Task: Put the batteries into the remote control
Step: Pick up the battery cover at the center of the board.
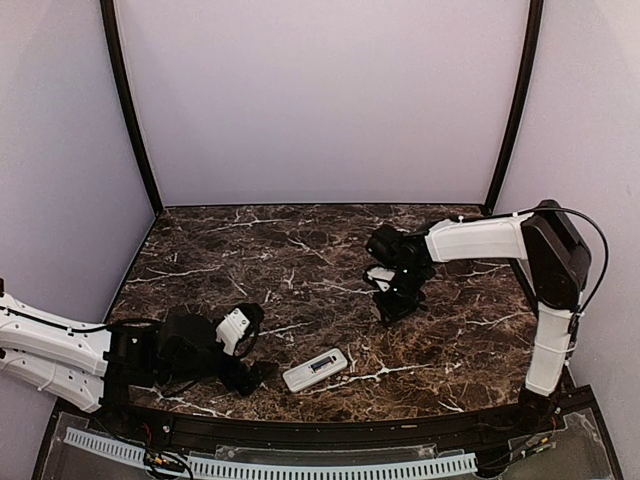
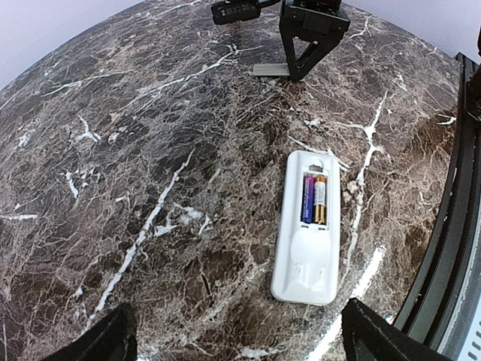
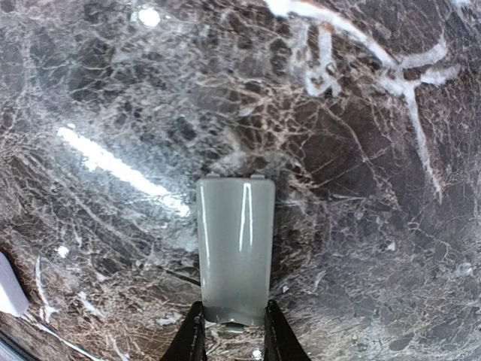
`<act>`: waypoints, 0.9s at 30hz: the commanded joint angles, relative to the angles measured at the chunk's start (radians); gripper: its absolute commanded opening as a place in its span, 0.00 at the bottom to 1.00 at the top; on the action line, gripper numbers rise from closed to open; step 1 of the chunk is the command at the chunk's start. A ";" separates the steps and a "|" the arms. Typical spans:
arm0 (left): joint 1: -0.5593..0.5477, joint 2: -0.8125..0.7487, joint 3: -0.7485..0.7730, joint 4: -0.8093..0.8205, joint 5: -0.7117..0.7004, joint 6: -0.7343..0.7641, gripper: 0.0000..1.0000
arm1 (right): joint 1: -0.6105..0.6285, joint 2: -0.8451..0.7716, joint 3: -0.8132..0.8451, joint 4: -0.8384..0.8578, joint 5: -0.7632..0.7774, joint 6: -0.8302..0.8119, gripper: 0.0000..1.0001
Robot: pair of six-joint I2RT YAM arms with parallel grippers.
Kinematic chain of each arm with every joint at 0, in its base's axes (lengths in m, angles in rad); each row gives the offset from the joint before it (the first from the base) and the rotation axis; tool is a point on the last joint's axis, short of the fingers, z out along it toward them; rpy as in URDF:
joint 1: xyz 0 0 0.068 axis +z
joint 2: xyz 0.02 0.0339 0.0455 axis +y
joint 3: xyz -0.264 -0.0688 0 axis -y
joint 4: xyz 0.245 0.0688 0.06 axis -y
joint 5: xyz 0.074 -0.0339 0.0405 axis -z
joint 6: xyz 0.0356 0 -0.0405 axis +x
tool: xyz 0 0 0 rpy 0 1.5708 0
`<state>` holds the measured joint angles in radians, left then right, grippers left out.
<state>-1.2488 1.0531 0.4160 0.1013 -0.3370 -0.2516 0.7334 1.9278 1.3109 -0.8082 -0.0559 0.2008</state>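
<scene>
The remote control (image 1: 315, 369) (image 2: 308, 248) lies face down near the table's front edge, with its battery compartment uncovered. Two batteries (image 2: 314, 199) sit side by side in it, one purple and one gold. My left gripper (image 1: 245, 345) (image 2: 240, 338) hangs open just left of the remote, with nothing between its fingers. Further back, my right gripper (image 1: 390, 300) (image 3: 233, 327) points down at the table. It is shut on the near end of the small grey-white back cover (image 3: 234, 241) (image 2: 269, 70), which lies flat on the marble.
The dark marble tabletop (image 1: 250, 260) is closed in by pale walls at the back and sides. A black rail (image 2: 451, 226) runs along the front edge, with a white slotted cable tray (image 1: 300, 466) below it.
</scene>
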 commanded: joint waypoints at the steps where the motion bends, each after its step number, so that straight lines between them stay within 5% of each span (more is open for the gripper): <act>1: -0.005 -0.026 -0.001 -0.023 -0.013 0.003 0.94 | 0.034 -0.087 0.017 0.006 0.009 -0.070 0.16; 13: 0.000 -0.167 0.110 -0.055 0.046 -0.011 0.99 | 0.249 -0.273 0.026 0.100 0.087 -0.294 0.17; 22: 0.167 -0.222 0.143 -0.006 0.406 -0.310 0.96 | 0.419 -0.355 0.036 0.262 0.168 -0.391 0.17; 27: 0.187 -0.136 0.206 -0.026 0.479 -0.357 0.94 | 0.470 -0.356 0.056 0.306 0.199 -0.444 0.17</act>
<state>-1.0683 0.8619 0.5610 0.0856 0.0055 -0.5179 1.1744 1.5875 1.3346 -0.5781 0.0956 -0.1795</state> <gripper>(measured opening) 0.938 0.200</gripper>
